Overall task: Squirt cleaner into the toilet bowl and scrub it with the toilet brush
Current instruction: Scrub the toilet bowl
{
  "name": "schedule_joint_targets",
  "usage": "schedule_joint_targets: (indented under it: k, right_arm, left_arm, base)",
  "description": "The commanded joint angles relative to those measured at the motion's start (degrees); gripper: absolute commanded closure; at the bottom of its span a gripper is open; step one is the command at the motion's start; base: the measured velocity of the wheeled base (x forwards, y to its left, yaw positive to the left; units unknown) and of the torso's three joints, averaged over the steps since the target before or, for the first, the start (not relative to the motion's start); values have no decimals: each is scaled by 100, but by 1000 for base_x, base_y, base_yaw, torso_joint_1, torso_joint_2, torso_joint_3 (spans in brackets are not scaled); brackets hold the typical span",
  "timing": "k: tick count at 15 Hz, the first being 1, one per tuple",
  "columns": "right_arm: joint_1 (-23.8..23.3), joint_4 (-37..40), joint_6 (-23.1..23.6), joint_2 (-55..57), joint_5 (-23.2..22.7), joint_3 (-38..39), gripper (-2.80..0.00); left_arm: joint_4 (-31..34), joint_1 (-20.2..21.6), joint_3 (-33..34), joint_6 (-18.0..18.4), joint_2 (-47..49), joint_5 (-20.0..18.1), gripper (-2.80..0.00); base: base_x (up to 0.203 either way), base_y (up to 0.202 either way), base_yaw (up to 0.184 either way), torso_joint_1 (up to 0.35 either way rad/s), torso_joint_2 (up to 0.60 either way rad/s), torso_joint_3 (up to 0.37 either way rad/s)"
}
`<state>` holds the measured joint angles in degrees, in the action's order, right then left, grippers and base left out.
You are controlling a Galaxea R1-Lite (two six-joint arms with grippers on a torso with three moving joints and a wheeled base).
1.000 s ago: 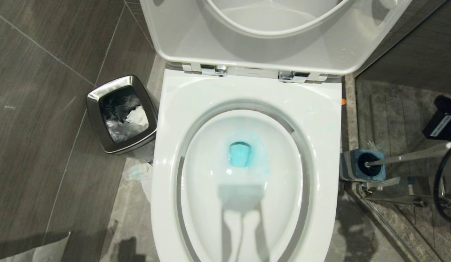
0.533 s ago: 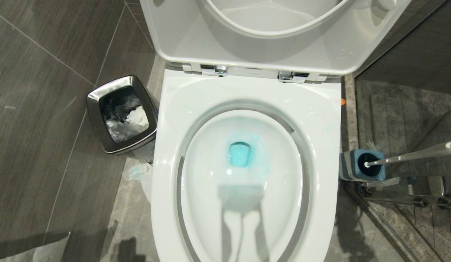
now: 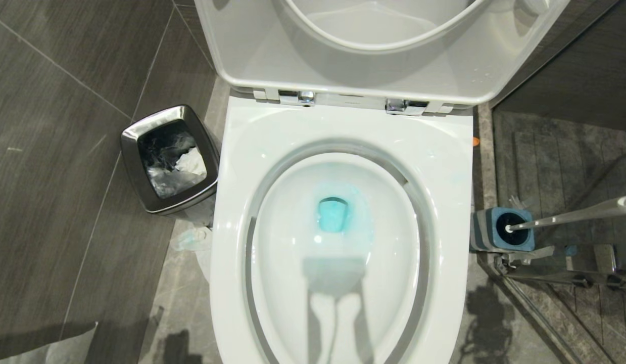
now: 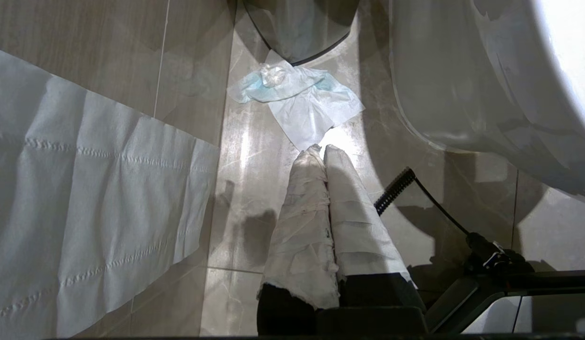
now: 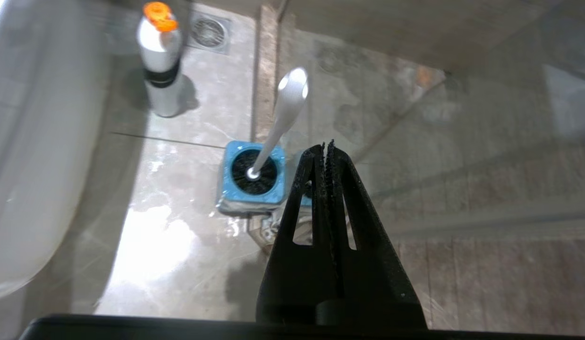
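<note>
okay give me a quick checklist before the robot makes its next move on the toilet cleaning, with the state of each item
1. Lid and seat raised off the toilet bowl: ok.
2. Cleaner in the bowl: ok, the water is tinted turquoise.
3. Toilet brush standing in its holder: ok, handle upright and free.
4. Right gripper empty: ok, its jaws are shut on nothing, above the floor beside the holder.
5. Left gripper out of the way: ok, shut, wrapped in white paper, low over the floor beside the bowl.
6. Bowl scrubbed all round: cannot tell.
</note>
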<state>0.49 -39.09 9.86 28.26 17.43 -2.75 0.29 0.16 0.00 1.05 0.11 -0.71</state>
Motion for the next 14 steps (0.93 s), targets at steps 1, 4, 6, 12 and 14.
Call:
schedule_joint_targets:
  k: [1,4,6,12,14]
  right_arm:
    - [-4,553,-22,-1249,-247,223,0]
    - [-24,2120,-161,-2226,-525,272,0]
    - [-23,3355,-313,-2797,-944,215,0]
    - [-22,3995,-816,-2819,-1705,268,0]
    - [-22,3997,-1064,-2817,-1699,257,0]
  left_arm:
    - [0,2,9,1,-2,1,0]
    - [-3,2,9,1,-2,1,0]
    - [-3,2,9,1,-2,1,0]
    - [-3,2,9,1,-2,9,0]
    - [-3,2,9,1,-2,9,0]
  base:
    - [0,0,0,0,0,0]
    - [0,0,0,0,0,0]
    - [0,0,0,0,0,0]
    - [0,0,0,0,0,0]
    - [0,0,0,0,0,0]
